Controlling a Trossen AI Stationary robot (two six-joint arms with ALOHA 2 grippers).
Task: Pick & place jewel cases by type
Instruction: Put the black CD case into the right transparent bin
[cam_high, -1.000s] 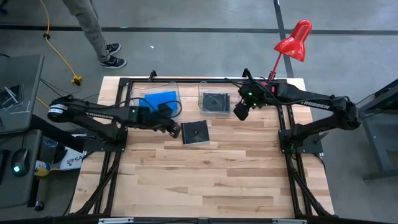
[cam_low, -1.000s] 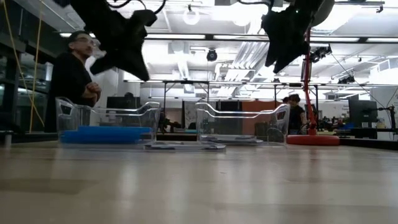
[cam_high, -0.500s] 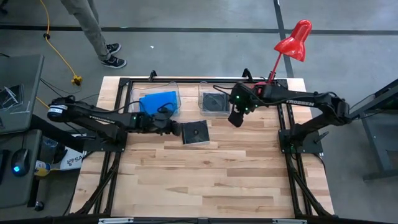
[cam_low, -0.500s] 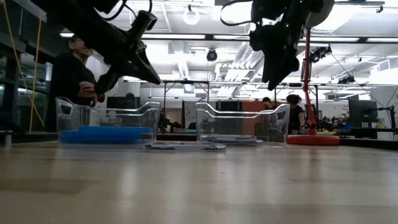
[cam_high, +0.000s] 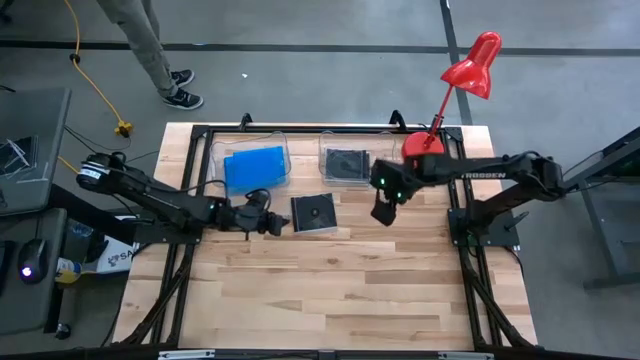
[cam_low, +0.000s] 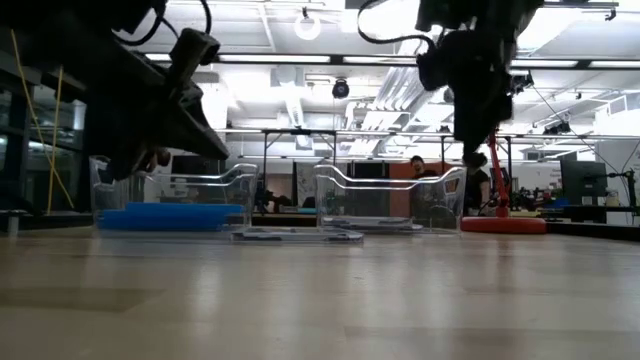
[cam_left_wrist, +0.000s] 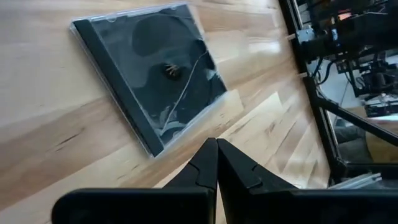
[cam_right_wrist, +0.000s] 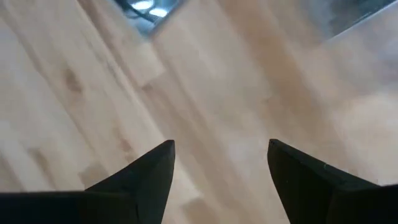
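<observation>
One black case (cam_high: 314, 213) left flat on bench (cam_high: 330, 290), centre frame. Left jaws (cam_high: 272, 222) shut, empty, just beside. Right jaws (cam_high: 383, 212) wide, empty, right of it. Probably light, stiff, slick, brittle; best pinched across opposite edges.

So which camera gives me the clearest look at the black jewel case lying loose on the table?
Left wrist view: the black jewel case is at upper left, hub and cover visible. High view shows it small between both arms. Low view shows only its thin edge. Right wrist view: unclear.

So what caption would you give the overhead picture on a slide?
Both grippers flank a black jewel case on the table: left gripper shut, right gripper open.
</observation>
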